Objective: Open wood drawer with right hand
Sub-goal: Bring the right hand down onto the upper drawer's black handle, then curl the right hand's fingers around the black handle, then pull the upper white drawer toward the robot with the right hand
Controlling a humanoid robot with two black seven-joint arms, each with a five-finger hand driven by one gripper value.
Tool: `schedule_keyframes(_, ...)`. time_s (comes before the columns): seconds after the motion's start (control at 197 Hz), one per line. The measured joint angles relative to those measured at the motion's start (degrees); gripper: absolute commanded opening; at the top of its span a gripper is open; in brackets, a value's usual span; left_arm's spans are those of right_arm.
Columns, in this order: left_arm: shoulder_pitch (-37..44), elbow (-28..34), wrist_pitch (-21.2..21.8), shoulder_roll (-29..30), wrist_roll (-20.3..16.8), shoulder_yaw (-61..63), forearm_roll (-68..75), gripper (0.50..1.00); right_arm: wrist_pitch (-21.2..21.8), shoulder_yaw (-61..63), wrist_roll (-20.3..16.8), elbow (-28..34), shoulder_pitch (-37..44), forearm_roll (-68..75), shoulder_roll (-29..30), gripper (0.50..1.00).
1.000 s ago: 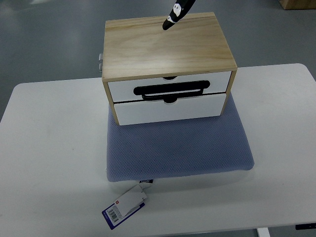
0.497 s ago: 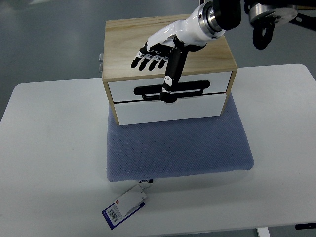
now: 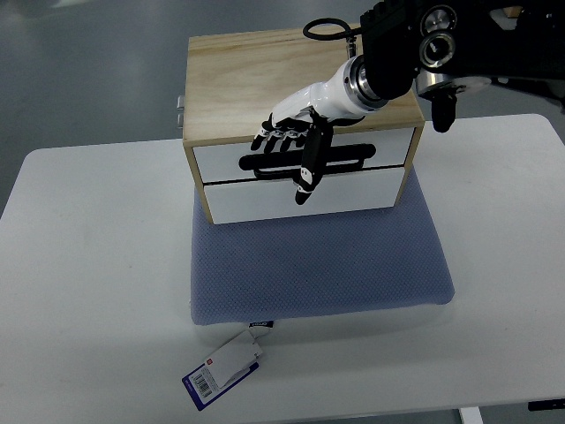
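A light wood drawer box (image 3: 256,71) stands on a blue-grey mat (image 3: 318,261). It has two white drawer fronts, the upper (image 3: 221,159) carrying a long black handle (image 3: 344,161) and the lower (image 3: 353,190) below it. Both drawers look closed. My right hand (image 3: 291,146) comes in from the upper right and hangs over the box's front edge. Its fingers are spread and point down-left, just above the handle. The thumb (image 3: 309,168) reaches down across the handle to the lower drawer front. It holds nothing. The left arm is out of view.
The mat lies on a white table (image 3: 88,291). A paper tag with a barcode (image 3: 222,368) lies at the mat's front edge. A small metal fitting (image 3: 179,108) sticks out of the box's left rear side.
My right hand has come in from the top and dropped forward over the box's top, from above the lid to its front edge by the handle. The drawers have not moved.
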Motion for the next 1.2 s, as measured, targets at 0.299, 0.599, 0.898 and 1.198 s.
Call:
schedule_keyframes(0.299, 0.01, 0.06, 0.0, 0.0, 0.0, 0.02, 0.0, 1.0, -0.54, -1.51, -2.0, -0.11, -0.84, -0.4, 0.16, 0.944)
schedule_keyframes(0.599, 0.01, 0.07, 0.0, 0.0, 0.0, -0.01, 0.0, 1.0, -1.28, -1.98, -2.71, -0.73, -2.2, -0.47, 0.32, 0.946)
schedule_keyframes(0.898, 0.01, 0.07, 0.0, 0.0, 0.0, -0.1, -0.01, 1.0, -1.52, -3.07, -2.92, -1.41, -4.36, -1.24, 0.34, 0.946)
schedule_keyframes(1.198, 0.01, 0.11, 0.0, 0.0, 0.0, -0.07, -0.01, 1.0, -0.94, -3.06, -2.93, -1.53, -5.01, -1.03, 0.77, 0.946)
